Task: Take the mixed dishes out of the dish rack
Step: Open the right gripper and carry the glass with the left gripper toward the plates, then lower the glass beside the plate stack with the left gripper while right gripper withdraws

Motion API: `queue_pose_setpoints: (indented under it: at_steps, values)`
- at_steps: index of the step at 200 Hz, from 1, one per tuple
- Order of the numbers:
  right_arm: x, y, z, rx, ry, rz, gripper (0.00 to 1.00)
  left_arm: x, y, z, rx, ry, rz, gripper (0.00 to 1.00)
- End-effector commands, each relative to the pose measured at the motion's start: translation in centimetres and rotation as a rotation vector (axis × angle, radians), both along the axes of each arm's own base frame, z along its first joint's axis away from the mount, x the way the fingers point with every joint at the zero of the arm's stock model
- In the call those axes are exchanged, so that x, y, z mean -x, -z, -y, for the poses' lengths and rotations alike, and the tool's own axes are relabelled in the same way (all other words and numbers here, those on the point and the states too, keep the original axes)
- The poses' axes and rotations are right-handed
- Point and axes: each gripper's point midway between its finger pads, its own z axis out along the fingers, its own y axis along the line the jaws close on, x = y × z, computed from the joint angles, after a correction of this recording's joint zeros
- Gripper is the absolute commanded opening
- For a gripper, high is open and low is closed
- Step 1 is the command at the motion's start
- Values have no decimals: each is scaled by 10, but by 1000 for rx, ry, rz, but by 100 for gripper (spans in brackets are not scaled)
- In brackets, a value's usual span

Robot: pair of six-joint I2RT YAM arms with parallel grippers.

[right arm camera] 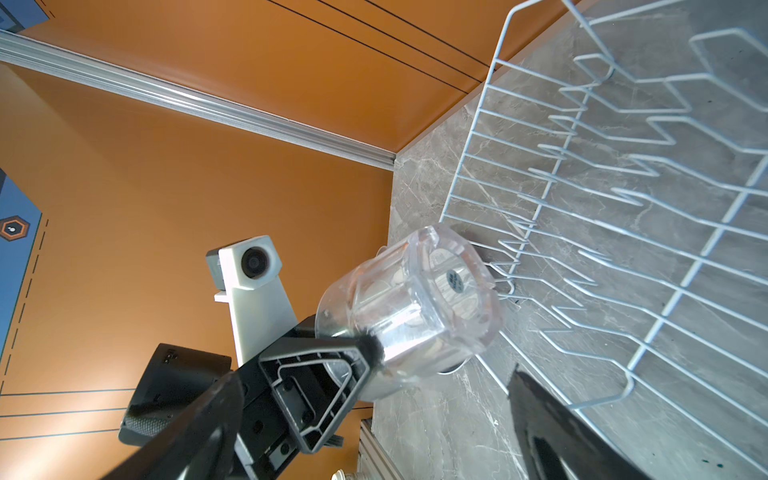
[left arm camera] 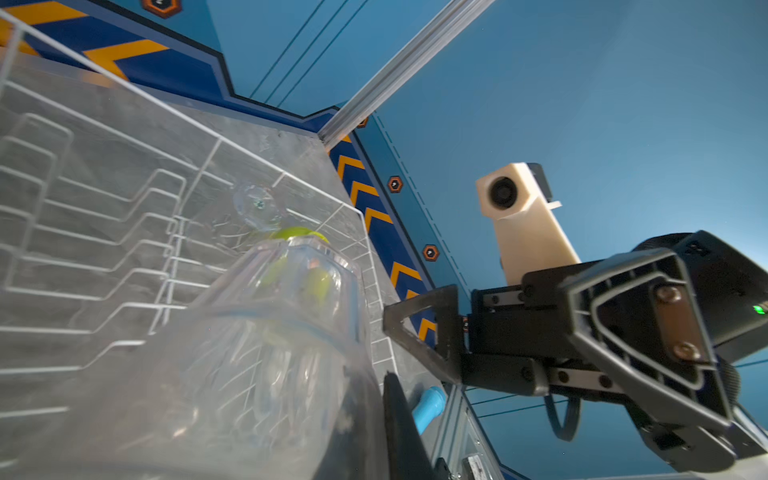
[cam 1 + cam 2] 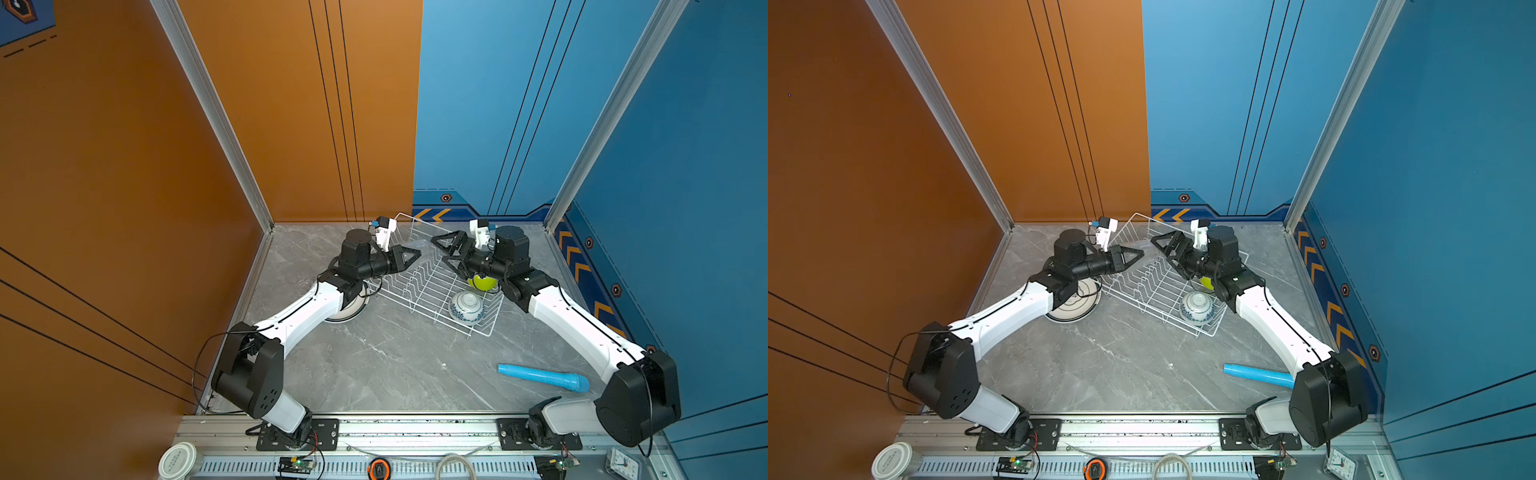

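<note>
My left gripper [image 3: 417, 252] [image 3: 1141, 252] is shut on the rim of a clear glass cup [image 1: 419, 307] [image 2: 270, 340] and holds it in the air over the left end of the dish rack [image 3: 484, 332] [image 3: 1208, 332]. My right gripper [image 3: 446, 255] [image 1: 374, 432] faces the cup's base, open and apart from it. A white-and-blue bowl [image 3: 466, 306] [image 3: 1197, 307] lies upside down in the rack. The lime-green bowl [image 3: 482, 282] [image 2: 299, 233] is partly hidden under my right arm. Another glass cup [image 2: 257, 205] sits near it. A dark-rimmed plate [image 3: 1075, 305] lies on the table under my left arm.
A light blue tube [image 3: 542, 376] [image 3: 1258, 375] lies on the grey table at the front right. Orange and blue walls close in the back and sides. A metal rail [image 3: 415, 424] runs along the front, with a white jar [image 3: 178, 459] and a small clock [image 3: 623, 463] beyond it.
</note>
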Motion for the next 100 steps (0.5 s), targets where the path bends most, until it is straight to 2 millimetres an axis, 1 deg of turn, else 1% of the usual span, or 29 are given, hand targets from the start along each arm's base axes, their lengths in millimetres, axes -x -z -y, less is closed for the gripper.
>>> queue_pose_setpoints:
  at_steps: [1,14,15,17,24,49,56,64,77,100]
  values:
    - [3,-2,15,61,36,43,100,-2,-9,-38,-176,-102,62,0]
    - [3,3,22,104,61,37,100,-5,-3,-59,-268,-160,44,0]
    - [3,4,23,107,63,37,100,-6,-4,-60,-273,-166,49,0]
    - [3,5,24,112,65,34,100,-4,2,-65,-301,-176,20,0]
    - [2,7,26,125,74,34,100,-5,10,-81,-379,-231,-18,0]
    - [4,16,34,173,96,33,100,-10,27,-133,-638,-380,-80,0]
    - [4,20,37,192,103,29,100,-10,30,-145,-688,-410,-94,0]
    - [5,22,39,211,106,27,100,-12,32,-156,-722,-436,-110,0]
    - [6,28,43,238,109,19,100,-15,34,-169,-730,-467,-130,0]
    - [9,29,49,265,113,25,100,-21,36,-192,-747,-527,-148,0]
